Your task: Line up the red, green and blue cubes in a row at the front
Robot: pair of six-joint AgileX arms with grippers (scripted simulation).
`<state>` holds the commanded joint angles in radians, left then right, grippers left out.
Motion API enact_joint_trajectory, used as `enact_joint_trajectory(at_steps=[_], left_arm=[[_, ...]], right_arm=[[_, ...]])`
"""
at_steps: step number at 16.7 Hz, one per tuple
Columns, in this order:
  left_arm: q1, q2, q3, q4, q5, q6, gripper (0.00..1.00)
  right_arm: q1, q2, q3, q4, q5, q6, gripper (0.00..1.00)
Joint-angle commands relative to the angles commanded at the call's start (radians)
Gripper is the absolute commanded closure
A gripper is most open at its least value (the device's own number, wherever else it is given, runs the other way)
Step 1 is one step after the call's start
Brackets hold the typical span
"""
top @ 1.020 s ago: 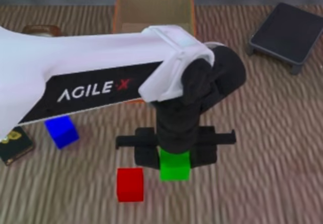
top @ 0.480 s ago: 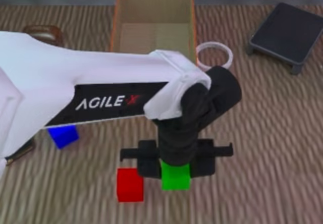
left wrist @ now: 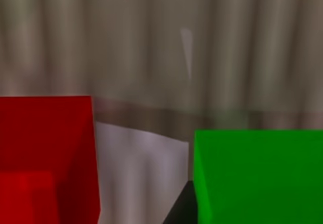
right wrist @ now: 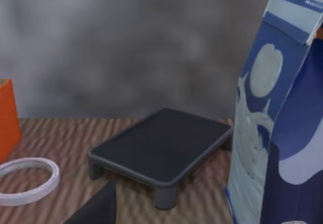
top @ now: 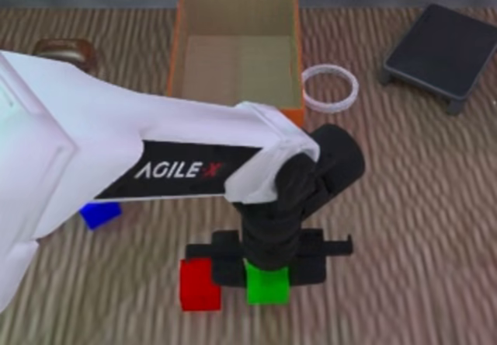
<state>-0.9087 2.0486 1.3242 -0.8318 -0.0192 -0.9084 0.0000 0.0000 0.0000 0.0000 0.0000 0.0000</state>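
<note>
The left gripper (top: pixel 268 258) hangs low over the front of the table, its dark fingers pinching the green cube (top: pixel 268 284) from either side. The cube sits directly beneath it, at or just above the tabletop; which of the two cannot be told. The gripper's crossbar runs left to right, in line with the intended row.

Just beside the green cube, on its left, stands the red cube (top: pixel 199 284). The left wrist view shows a narrow gap between the two, their faces parallel and roughly level. Judging by this, the green cube is about in place and the next move would be to let it go without nudging the red one.

The blue cube (top: pixel 99 214) lies farther back and to the left, mostly hidden under the white left arm, which is the nearer arm to it.

All three cubes are plain, flat-sided and solidly coloured. The table (top: pixel 419 228) has a ribbed, woven brown surface. Behind stand an open orange cardboard box (top: pixel 293 50), a thin white ring (top: pixel 330 87) and a dark, low-footed tray (top: pixel 443 50).

The right gripper is not in the top view; its wrist camera looks past a blue and white carton (right wrist: pixel 282 118).
</note>
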Motion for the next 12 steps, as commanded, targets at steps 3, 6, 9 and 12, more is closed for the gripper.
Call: enact_joint_trajectory(at_steps=[3,6,9,12], left_arm=[[0.000,0.000,0.000,0.000,0.000,0.000,0.70],[0.000,0.000,0.000,0.000,0.000,0.000,0.47],[0.000,0.000,0.000,0.000,0.000,0.000,0.25],[0.000,0.000,0.000,0.000,0.000,0.000,0.02]], right_arm=[[0.000,0.000,0.000,0.000,0.000,0.000,0.00],[0.000,0.000,0.000,0.000,0.000,0.000,0.00],[0.000,0.000,0.000,0.000,0.000,0.000,0.00],[0.000,0.000,0.000,0.000,0.000,0.000,0.00]])
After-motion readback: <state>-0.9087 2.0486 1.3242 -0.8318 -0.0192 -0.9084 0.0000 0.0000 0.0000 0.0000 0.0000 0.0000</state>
